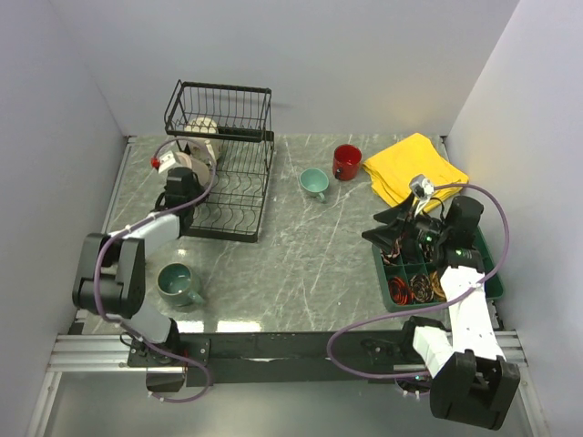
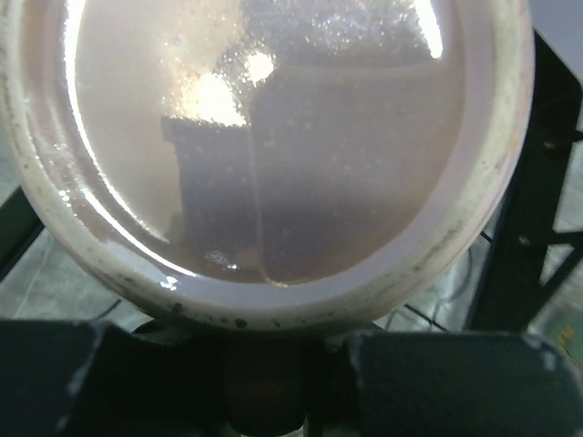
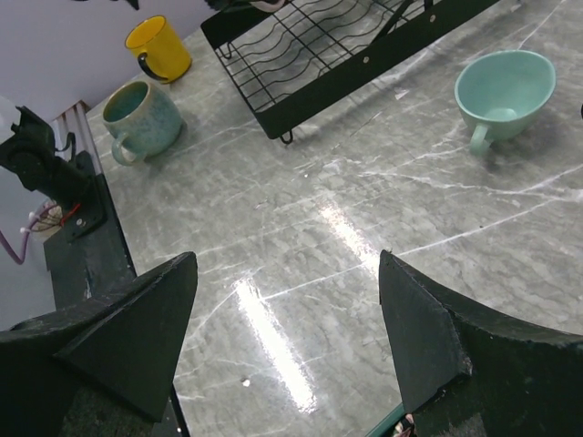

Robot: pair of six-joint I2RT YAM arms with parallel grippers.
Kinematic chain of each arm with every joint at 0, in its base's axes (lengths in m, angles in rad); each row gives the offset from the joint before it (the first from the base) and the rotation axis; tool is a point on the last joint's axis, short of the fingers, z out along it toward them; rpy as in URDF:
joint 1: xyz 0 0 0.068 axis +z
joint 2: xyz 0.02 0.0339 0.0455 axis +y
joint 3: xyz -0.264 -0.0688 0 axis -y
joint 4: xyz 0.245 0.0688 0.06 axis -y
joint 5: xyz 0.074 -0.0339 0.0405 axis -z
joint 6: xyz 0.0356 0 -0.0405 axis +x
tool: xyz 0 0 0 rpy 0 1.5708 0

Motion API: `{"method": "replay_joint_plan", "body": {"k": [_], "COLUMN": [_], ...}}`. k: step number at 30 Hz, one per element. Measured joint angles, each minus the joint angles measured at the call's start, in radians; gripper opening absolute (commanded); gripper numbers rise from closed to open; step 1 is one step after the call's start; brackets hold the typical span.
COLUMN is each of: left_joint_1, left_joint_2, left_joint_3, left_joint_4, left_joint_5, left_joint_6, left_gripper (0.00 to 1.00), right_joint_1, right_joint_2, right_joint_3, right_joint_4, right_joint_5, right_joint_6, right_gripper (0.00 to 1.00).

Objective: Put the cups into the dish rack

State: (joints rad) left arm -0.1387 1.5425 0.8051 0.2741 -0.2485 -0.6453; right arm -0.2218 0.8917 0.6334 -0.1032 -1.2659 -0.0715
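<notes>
My left gripper (image 1: 193,157) is shut on the handle of a beige mug (image 1: 203,135) with a lilac underside, holding it over the black wire dish rack (image 1: 239,196) beside its taller basket section. That mug (image 2: 273,137) fills the left wrist view, its base showing just above my left gripper (image 2: 264,364). A grey-green mug (image 1: 178,284) stands near the left arm's base. A small teal cup (image 1: 314,182) and a red mug (image 1: 346,162) stand right of the rack. The right wrist view shows a yellow mug (image 3: 158,45), the grey-green mug (image 3: 141,118) and the teal cup (image 3: 503,91). My right gripper (image 3: 287,264) hangs open and empty over the table.
A folded yellow cloth (image 1: 414,168) lies at the back right. A green compartmented tray (image 1: 392,293) with small wires sits under the right arm. Purple cables loop off both arms. Walls close in the table on the left, back and right.
</notes>
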Motion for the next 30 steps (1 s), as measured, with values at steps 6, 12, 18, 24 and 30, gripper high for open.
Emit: {"method": "replay_joint_plan", "body": {"k": [6,12,18,24,30], "left_joint_1": [0.0,0.0,-0.002,-0.006,-0.006], "left_joint_2": [0.098,0.177,0.225,0.257,0.281], "left_joint_3": [0.097,0.19,0.232,0.245,0.282], "left_joint_4": [-0.037,-0.084,-0.123,-0.14,-0.163], "left_joint_5": [-0.058,-0.08,-0.086,-0.09,-0.091], "left_joint_6": [0.014,0.016,0.013,0.006,0.004], "left_gripper": [0.01,0.01,0.01,0.05,0.34], "right_joint_1": [-0.016,-0.03,-0.042,-0.05,-0.056], "right_joint_2": [-0.012,-0.02,-0.02,-0.02,-0.02], "right_joint_3": [-0.002,-0.002,-0.002,-0.002,-0.002], "right_joint_4": [0.003,0.006,0.007,0.01,0.013], "right_joint_5": [-0.008,-0.014,-0.021,-0.029,-0.038], "right_joint_6": [0.003,0.004,0.012,0.021,0.023], "right_gripper": [0.86,0.86,0.87,0.87,0.87]}}
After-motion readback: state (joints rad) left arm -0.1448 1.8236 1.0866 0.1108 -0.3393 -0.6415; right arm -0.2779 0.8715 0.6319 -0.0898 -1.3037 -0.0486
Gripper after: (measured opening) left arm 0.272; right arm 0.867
